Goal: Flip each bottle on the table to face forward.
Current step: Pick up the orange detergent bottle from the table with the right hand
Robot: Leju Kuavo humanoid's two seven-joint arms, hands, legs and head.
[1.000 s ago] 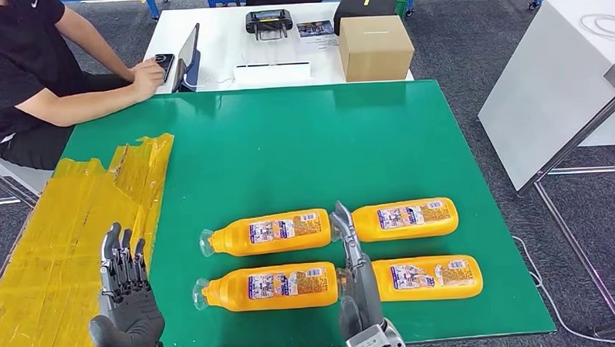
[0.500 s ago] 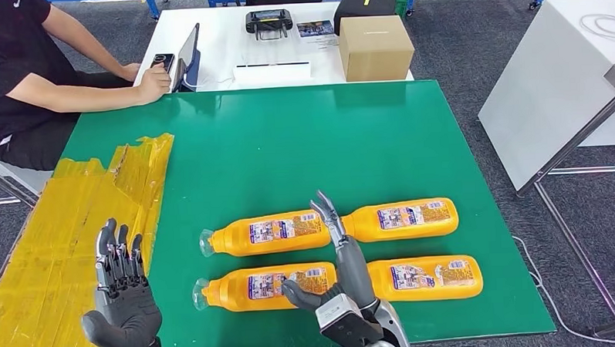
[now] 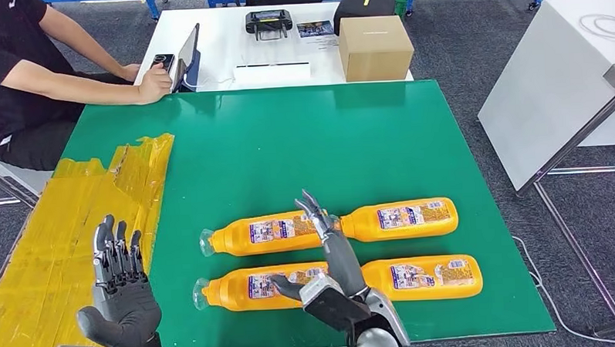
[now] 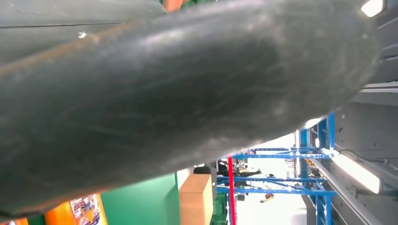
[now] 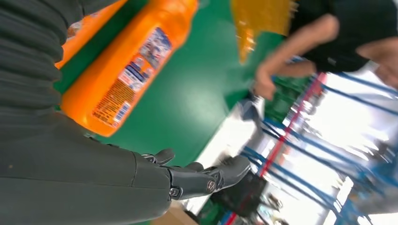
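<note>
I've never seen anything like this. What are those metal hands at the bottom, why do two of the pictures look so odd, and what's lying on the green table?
The hands belong to a humanoid robot. The wide picture is what it sees from its head, looking down at a green table. The two odd pictures come from cameras at its wrists, so they look tilted and are mostly taken up by the dark hand itself.

Four orange bottles lie on their sides in two rows: far left, far right, near left and near right. The right hand hovers well above the bottles with fingers spread, holding nothing. The left hand is open over yellow tape. A person sits at the table's far corner.
</note>
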